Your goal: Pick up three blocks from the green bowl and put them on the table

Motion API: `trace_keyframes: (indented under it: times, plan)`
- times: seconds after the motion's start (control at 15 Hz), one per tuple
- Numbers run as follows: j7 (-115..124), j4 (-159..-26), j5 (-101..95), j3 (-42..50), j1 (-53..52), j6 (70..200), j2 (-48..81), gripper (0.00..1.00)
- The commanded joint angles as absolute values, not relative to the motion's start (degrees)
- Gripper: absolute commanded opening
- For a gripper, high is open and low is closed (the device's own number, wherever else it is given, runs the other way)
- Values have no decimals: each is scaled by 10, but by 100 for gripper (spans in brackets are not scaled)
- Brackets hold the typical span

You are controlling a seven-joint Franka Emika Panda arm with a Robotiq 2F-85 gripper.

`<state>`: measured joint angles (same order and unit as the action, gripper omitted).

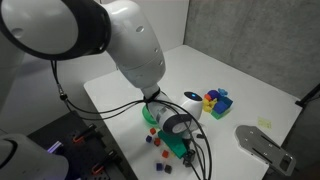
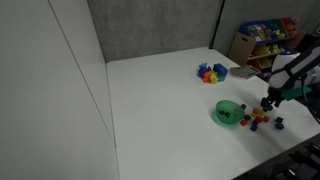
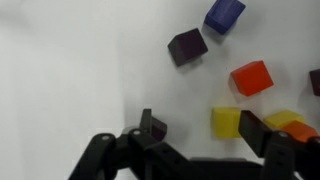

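Several blocks [image 3: 251, 77] near table [image 2: 160, 100] edge, fingers [image 3: 152, 128] apart

Bowl [image 2: 219, 113] bright green; table [image 2: 160, 100] white; blocks [image 3: 251, 77] yellow, orange, dark purple, blue-violet.

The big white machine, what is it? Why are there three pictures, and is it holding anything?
It is a robot arm with a gripper, a claw with two fingers. Two pictures come from cameras standing around the white table. The third comes from a camera on the wrist, looking down past the claw. On the table sit a green bowl, tiny coloured blocks beside it, and a bigger colourful block cluster. The claw is open and holds nothing; a yellow block lies between its fingers.
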<state>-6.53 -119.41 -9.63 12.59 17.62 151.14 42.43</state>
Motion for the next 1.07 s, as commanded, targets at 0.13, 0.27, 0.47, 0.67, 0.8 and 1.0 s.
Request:
trace_keyframes:
  times: [0.13,0.27,0.47,0.67,0.8,1.0]
  plan:
    - [-80,-1220,-104,132,158,1509,367,100]
    - [-73,-1230,-114,140,140,1503,340,100]
    - [-56,-1265,-147,159,96,1484,273,100]
    - [-54,-1304,-183,164,63,1429,186,100]
    - [-45,-1331,-211,160,47,1386,122,100]
    - [-36,-1358,-226,134,38,1300,27,100]
